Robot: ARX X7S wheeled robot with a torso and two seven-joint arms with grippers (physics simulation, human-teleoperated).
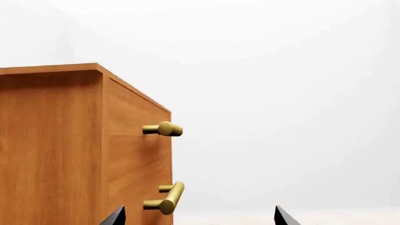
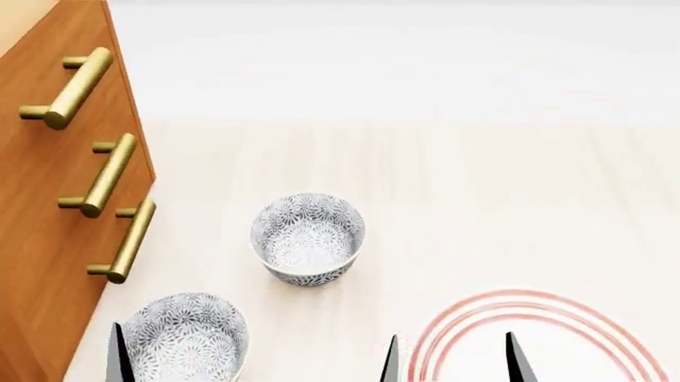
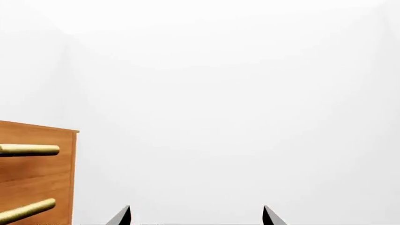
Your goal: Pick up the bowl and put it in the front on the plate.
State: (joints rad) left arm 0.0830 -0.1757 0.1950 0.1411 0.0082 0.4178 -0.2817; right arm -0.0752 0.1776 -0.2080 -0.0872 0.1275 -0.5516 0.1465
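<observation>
The task had not begun. Two patterned bowls sat empty on the pale bench (image 2: 447,183): the bowl (image 2: 308,236) farther out, a second bowl (image 2: 186,336) nearer, beside the wooden drawer cabinet (image 2: 43,223). The plate (image 2: 552,334) lay bare, well apart. Left claw (image 1: 200,218) and right claw (image 2: 455,360) both gaped wide, holding nothing.
</observation>
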